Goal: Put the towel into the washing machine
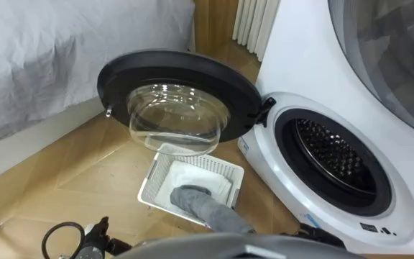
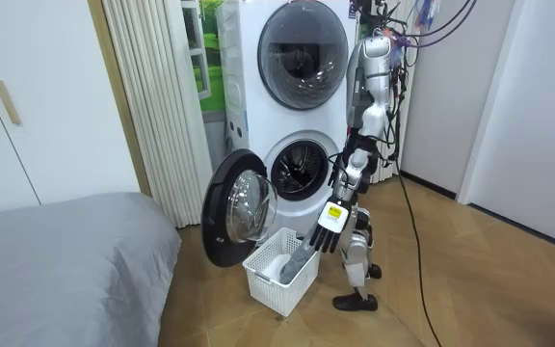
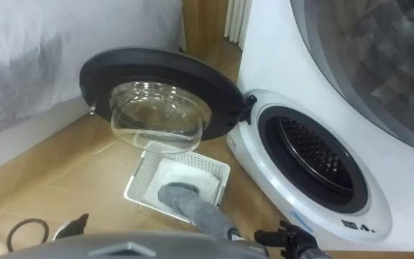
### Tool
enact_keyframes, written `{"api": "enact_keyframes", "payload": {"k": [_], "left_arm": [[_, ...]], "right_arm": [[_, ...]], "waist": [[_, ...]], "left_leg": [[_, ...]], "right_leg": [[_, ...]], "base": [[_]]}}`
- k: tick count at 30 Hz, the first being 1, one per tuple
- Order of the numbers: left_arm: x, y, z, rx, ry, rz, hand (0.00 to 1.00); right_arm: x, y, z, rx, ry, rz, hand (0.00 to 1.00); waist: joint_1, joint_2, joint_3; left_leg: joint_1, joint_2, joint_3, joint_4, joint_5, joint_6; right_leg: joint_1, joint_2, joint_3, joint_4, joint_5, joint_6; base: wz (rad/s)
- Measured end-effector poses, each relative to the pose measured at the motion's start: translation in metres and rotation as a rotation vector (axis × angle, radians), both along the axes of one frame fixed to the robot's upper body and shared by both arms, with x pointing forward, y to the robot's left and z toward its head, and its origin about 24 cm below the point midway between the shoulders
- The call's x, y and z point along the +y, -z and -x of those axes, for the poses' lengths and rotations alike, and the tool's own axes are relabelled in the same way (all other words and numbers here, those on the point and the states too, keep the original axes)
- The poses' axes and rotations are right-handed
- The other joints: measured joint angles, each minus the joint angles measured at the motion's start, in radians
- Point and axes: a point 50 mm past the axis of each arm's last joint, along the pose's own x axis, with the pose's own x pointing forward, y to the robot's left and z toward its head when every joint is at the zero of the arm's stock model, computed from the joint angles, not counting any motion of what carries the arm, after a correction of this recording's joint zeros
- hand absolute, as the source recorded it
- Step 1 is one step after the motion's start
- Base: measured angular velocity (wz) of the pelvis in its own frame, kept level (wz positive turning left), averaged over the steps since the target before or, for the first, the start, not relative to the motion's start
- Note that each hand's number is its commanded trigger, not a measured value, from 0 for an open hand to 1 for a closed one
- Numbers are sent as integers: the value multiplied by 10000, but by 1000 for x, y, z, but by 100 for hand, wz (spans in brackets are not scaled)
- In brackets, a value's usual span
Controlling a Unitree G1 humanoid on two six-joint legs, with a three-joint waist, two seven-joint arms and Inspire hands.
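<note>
— Towel [image 1: 201, 207] nearest, left eye view: grey, one end in the white basket [image 1: 149, 176] on the floor [image 1: 63, 173], near end lost at the bottom edge. Any writing?
— Tiny marks [image 1: 376, 229] low on the washer [image 1: 293, 65] front, unreadable. Its door [image 1: 113, 75] stands open by the basket.
— Room view?
— Left hand [image 2: 328, 229] hangs at the towel's upper end; gripping or merely touching, I cannot tell. Yellow tag [image 2: 333, 212] on it, illegible.
— Right eye view?
— Dark fingers [image 3: 282, 236] at the lower edge, mostly cut off.

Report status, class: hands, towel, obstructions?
Left hand beside near end of towel, grip unclear. Towel trails from basket, not yet in drum. Door open, opening unblocked.
</note>
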Motion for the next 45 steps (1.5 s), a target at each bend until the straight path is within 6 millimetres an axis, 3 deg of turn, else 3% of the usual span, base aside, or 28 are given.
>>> {"api": "enact_keyframes", "payload": {"k": [12, 17, 21, 24, 26, 27, 28, 29, 30, 31, 33, 35, 37, 42, 45], "left_arm": [[-1, -3, -17, -352, 1141, -426, 0], [-5, -8, -50, -817, 3056, -1077, 0], [-13, -12, -71, -1118, 4563, -1572, 0], [-29, -18, -98, -1962, 5455, -1671, 0], [-47, -25, -122, -2720, 6171, -1670, 0], [-51, -26, -127, -2859, 6395, -1689, 0], [-61, -29, -134, -3053, 6906, -1719, 0], [-64, -31, -140, -3182, 7258, -1803, 0], [-65, -31, -142, -3230, 7385, -1849, 0], [-70, -33, -147, -3325, 7627, -1873, 0], [-73, -38, -157, -3545, 8086, -2034, 0], [-75, -50, -177, -4158, 8500, -2473, 0], [-79, -59, -191, -4762, 8602, -2702, 0], [-82, -79, -217, -5712, 9264, -3508, 0], [-78, -94, -234, -6163, 9460, -4055, 0]], "right_arm": [[5, 0, -14, -272, -549, -47, 0], [8, -2, -31, -532, -994, -43, 0], [9, -6, -51, -907, -1233, 23, 0], [11, -8, -63, -1259, -1535, 92, 0], [12, -13, -81, -1712, -1750, 160, 0], [13, -14, -84, -1796, -1783, 161, 0], [16, -16, -93, -2003, -1833, 174, 0], [20, -18, -100, -2254, -1933, 185, 0], [23, -19, -104, -2395, -2017, 204, 0], [23, -22, -113, -2667, -2070, 349, 0], [26, -24, -118, -2815, -2119, 461, 0], [31, -28, -131, -3223, -2203, 396, 0], [36, -34, -144, -3630, -2331, 411, 0], [42, -46, -167, -4520, -2530, 521, 0], [48, -55, -183, -5028, -2645, 375, 0]], "waist": [[30, -22, 0], [-29, -17, 33], [-363, 57, 78], [-501, 119, 123], [-510, 267, 300], [-497, 293, 334], [-454, 370, 448], [-419, 359, 527], [-438, 315, 522], [-722, 495, 615], [-1045, 542, 639], [-1293, 432, 716], [-1415, 361, 766], [-1396, 341, 793], [-1497, 287, 883]], "left_leg": [[-607, -15, 5, 73, 7, 1], [-1367, -8, 4, 246, 53, 35], [-1922, -2, -20, 388, 84, 65], [-2394, 13, 31, 408, 154, 85], [-2839, 149, 58, 485, 206, 106], [-2914, 167, -28, 497, 211, 106], [-3022, 216, -529, 523, 219, 95], [-3226, 214, -1070, 645, 216, 80], [-3435, 170, -1164, 838, 180, 30], [-3984, 200, -1229, 1322, 51, -148], [-4629, 170, -965, 1755, -3, -225], [-5319, 237, -645, 2213, -7, -226], [-5816, 262, -542, 2610, -64, -206], [-7448, 594, -50, 4015, -557, 12], [-8670, 715, -31, 5037, -909, 127]], "right_leg": [[-604, 4, -42, 16, 10, -17], [-1289, 4, -41, 29, 74, -114], [-1803, -3, -15, 105, 98, -138], [-2438, -9, 220, 353, 98, -138], [-3296, 1, 420, 1045, 96, -140], [-3569, -1, 428, 1353, 83, -153], [-4442, 1, 427, 2426, -19, -278], [-5202, 123, 643, 2353, 27, -561], [-5527, 152, 763, 1828, 417, -736], [-5938, 157, 568, 2004, 1042, -754], [-6384, 178, 588, 2198, 1015, -802], [-7214, 220, 1022, 2778, 1013, -803], [-7785, 223, 1128, 3199, 1012, -802], [-9213, 350, 1128, 3932, 992, -822], [-10375, 279, 1114, 4701, 875, -947]], "base": [[0], [0], [1], [-8], [-32], [-61], [-86], [-93], [-66], [-27], [-7], [0], [5], [-8], [-6]]}}
